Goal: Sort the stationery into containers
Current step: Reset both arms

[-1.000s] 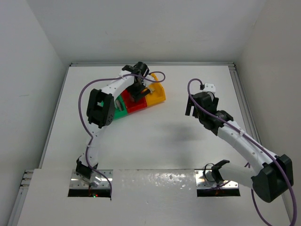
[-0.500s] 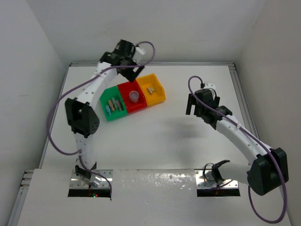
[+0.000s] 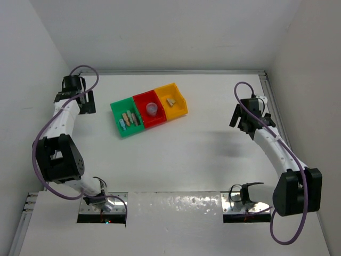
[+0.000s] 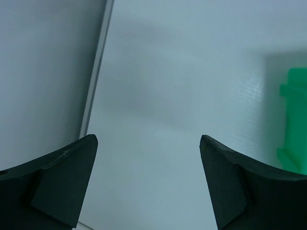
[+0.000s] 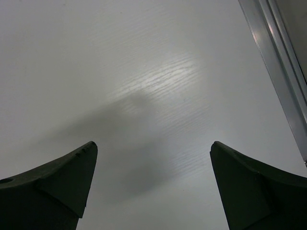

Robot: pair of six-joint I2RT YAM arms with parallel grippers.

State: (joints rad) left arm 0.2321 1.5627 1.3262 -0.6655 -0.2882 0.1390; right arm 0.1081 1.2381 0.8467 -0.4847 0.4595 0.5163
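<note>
Three joined bins stand at the back middle of the table. The green bin [image 3: 118,109] holds several short orange, tan and bluish sticks [image 3: 128,117]. The red bin [image 3: 143,99] holds a pale round piece [image 3: 152,109]. The yellow-orange bin [image 3: 180,102] holds a small beige block [image 3: 171,100]. My left gripper [image 3: 87,101] is open and empty at the far left, well left of the bins; the green bin's edge [image 4: 293,120] shows in the left wrist view. My right gripper [image 3: 239,118] is open and empty at the far right.
A metal rail [image 3: 274,109] runs along the table's right edge and shows in the right wrist view [image 5: 280,62]. The left wall [image 4: 43,72] stands close beside the left gripper. The arm bases sit at the near edge.
The left arm has swung from over the bins to the far left edge, uncovering them. The right arm has moved right, toward the rail.
</note>
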